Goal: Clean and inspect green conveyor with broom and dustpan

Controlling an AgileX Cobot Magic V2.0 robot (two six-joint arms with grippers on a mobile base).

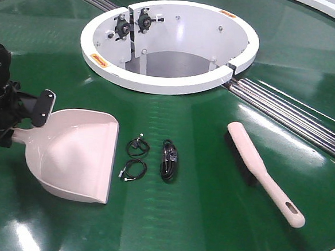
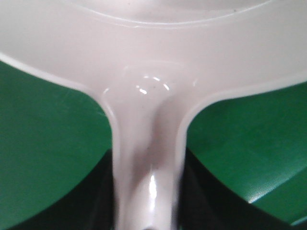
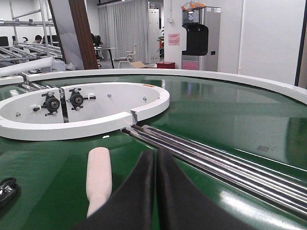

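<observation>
Firmly closed on the handle of the dustpan [image 1: 79, 154], the left claw [image 1: 27, 122] holds its lip down on the green conveyor [image 1: 206, 231] near the outer edge, apparently to catch the black cable scraps [image 1: 136, 158] just beside it. The broom [image 1: 265, 172] lies loose by the rollers [image 1: 294, 117]; the right claw [image 3: 156, 165], pressed together and empty, hovers well away from it.
</observation>
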